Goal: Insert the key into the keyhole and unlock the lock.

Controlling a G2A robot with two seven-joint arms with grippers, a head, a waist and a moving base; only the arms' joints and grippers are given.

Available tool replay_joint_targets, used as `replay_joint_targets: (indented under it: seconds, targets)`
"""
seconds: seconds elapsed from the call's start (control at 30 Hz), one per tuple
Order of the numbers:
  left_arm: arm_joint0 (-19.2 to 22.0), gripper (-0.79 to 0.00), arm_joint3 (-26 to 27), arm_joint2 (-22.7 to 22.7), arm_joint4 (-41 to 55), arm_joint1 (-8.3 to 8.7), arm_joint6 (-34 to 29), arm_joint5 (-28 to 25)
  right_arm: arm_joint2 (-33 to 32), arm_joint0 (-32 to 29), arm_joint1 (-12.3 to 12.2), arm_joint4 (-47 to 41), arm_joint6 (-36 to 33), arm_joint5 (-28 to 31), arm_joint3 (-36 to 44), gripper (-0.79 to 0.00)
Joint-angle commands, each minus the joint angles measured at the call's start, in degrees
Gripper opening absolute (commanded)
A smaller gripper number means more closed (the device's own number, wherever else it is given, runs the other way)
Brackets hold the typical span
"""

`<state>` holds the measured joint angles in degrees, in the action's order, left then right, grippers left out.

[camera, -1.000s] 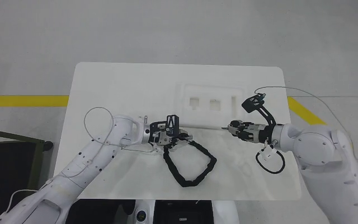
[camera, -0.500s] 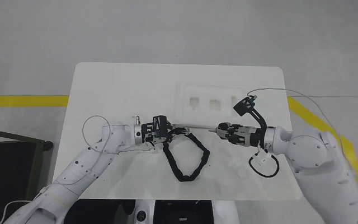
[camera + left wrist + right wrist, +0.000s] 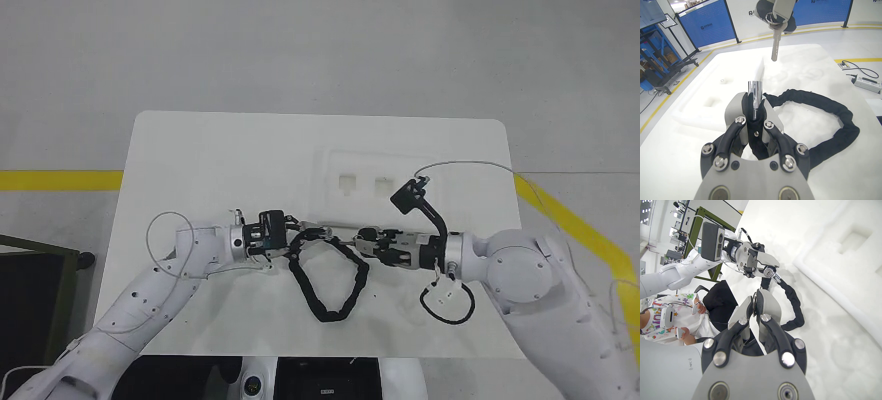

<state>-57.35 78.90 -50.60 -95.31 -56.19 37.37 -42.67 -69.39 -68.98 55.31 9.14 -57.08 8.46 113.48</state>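
My left gripper (image 3: 753,99) is shut on the lock's chrome cylinder (image 3: 755,94), whose end points toward the key. In the right wrist view the round keyhole face (image 3: 768,272) shows between the left gripper's fingers (image 3: 770,260). The black fabric-covered chain (image 3: 330,290) loops from the lock across the table. My right gripper (image 3: 360,243) is shut on the silver key (image 3: 775,47), gripped by its head. The blade tip hangs a short way from the cylinder, apart from it. In the top view the two grippers face each other near the table's middle, the left gripper (image 3: 290,240) just left of the right one.
A white foam tray (image 3: 380,180) with rectangular pockets lies just behind the grippers. The white table (image 3: 200,160) has bare room to the left and at the far side. A loose cable loop (image 3: 447,300) hangs from the right arm.
My right gripper has carried the key leftward, closing most of the gap to the lock. My left gripper has shifted slightly left with the lock, and the chain loop has shifted with it.
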Motion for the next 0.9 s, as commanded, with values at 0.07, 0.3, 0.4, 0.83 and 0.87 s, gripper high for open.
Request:
replay_joint_targets:
  seconds: [0.07,0.3,0.4,0.83,0.87]
  targets:
    - [-0.4,-0.785,-0.1,-0.5,0.0,0.12,1.0,-0.2,1.3,0.6,0.3,-1.0,2.2,-0.2,-1.3,-0.785]
    - [-0.6,-0.785,-0.3,-0.7,0.4,0.12,1.3,-0.3,1.6,0.9,0.4,-1.1,2.5,-0.2,-1.6,-0.785]
    - [-0.6,-0.785,-0.3,-0.7,0.4,0.12,1.3,-0.3,1.6,0.9,0.4,-1.1,2.5,-0.2,-1.6,-0.785]
    - [-1.5,-0.785,0.2,-1.2,1.9,0.07,1.2,-0.9,1.7,1.3,0.5,-2.6,1.8,-5.1,-0.9,-0.785]
    - [-1.5,-0.785,0.2,-1.3,1.3,0.14,2.2,-1.0,1.7,1.4,0.5,-2.7,1.2,-5.5,-0.6,-0.785]
